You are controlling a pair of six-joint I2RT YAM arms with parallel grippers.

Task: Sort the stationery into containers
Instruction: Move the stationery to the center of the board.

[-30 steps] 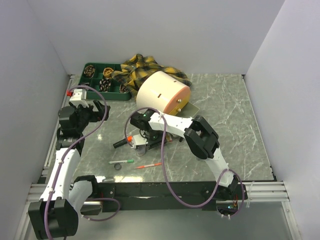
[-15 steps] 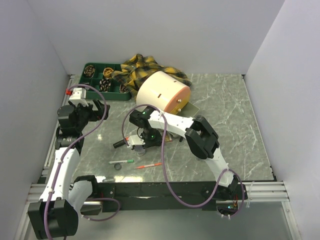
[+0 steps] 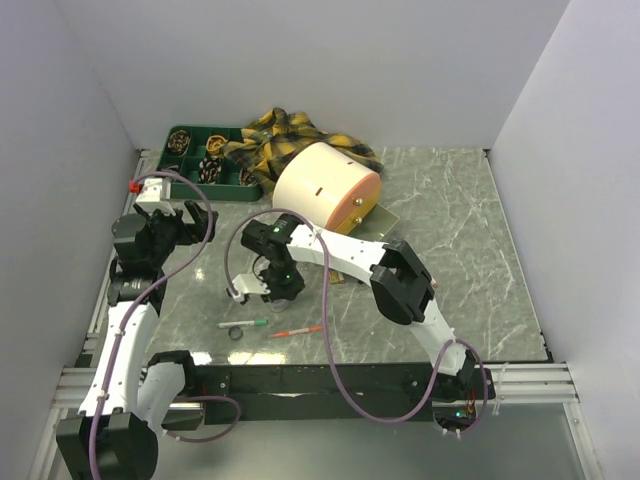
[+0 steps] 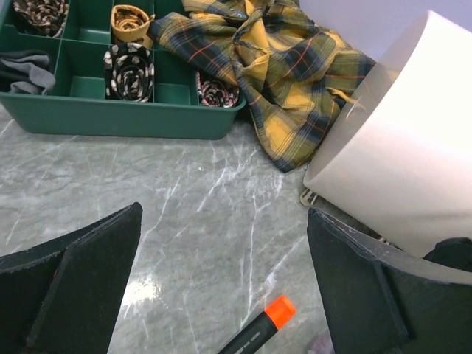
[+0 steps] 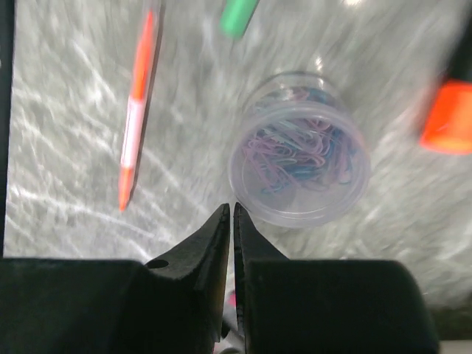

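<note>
R gripper [image 5: 233, 214] pinched closed, nothing seen btwn its tips, just beside clear tub of paper clips [image 5: 299, 166] (orange pen [image 5: 136, 110] nearby). L gripper [image 4: 225, 221] spread wide above highlighter [image 4: 258, 330].

We count two pens, a green-capped pen [image 3: 243, 324] and an orange pen [image 3: 297, 330], one small ring [image 3: 233, 333], one highlighter [image 4: 254, 333], one tub of paper clips [image 5: 299, 147], one cream drum [image 3: 315, 185], one tray [image 4: 118, 122], one plaid cloth [image 4: 280, 66].
</note>
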